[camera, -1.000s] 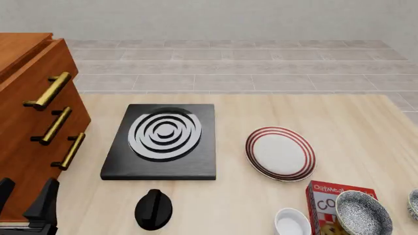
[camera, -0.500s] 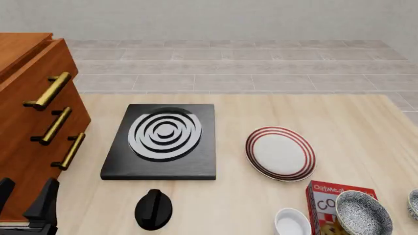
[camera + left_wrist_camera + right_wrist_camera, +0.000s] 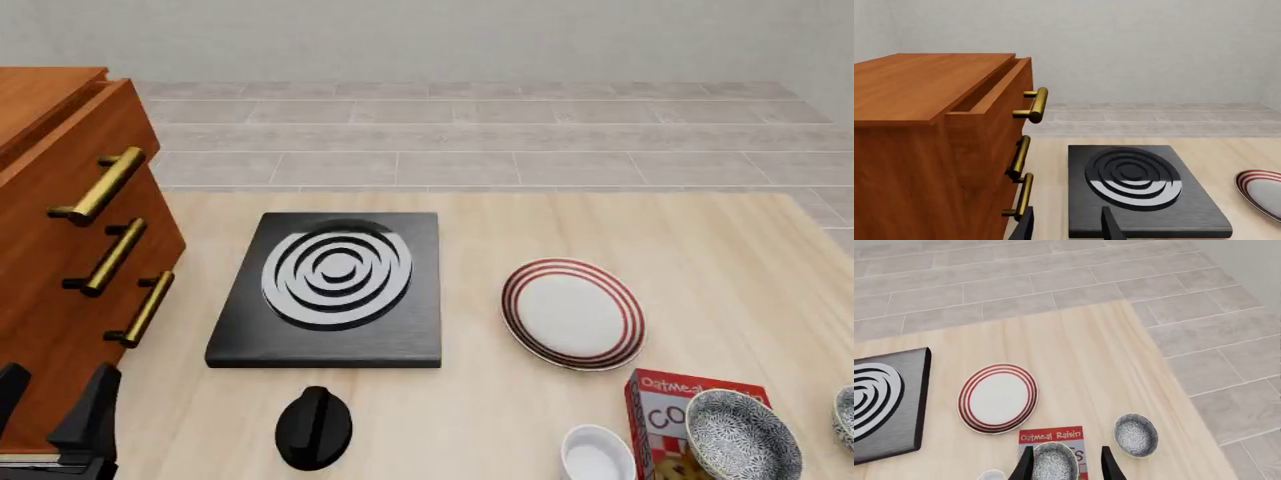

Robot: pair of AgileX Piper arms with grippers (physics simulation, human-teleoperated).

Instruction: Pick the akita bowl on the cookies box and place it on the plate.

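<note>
The speckled akita bowl (image 3: 742, 435) sits on the red cookies box (image 3: 667, 408) at the table's front right. The right wrist view looks down on the akita bowl (image 3: 1054, 461) and the cookies box (image 3: 1052, 436). The red-ringed white plate (image 3: 574, 313) lies just beyond the box, and the right wrist view also shows the plate (image 3: 997, 398). My right gripper (image 3: 1066, 467) is open, high above the bowl, and is out of the front view. My left gripper (image 3: 51, 405) is open at the front left, by the cabinet, holding nothing.
A black stove burner (image 3: 334, 285) lies left of the plate, with a black knob (image 3: 314, 427) in front of it. A wooden drawer cabinet (image 3: 67, 250) fills the left side. A plain white small bowl (image 3: 597, 455) stands left of the box, a second speckled bowl (image 3: 1135, 435) right of it.
</note>
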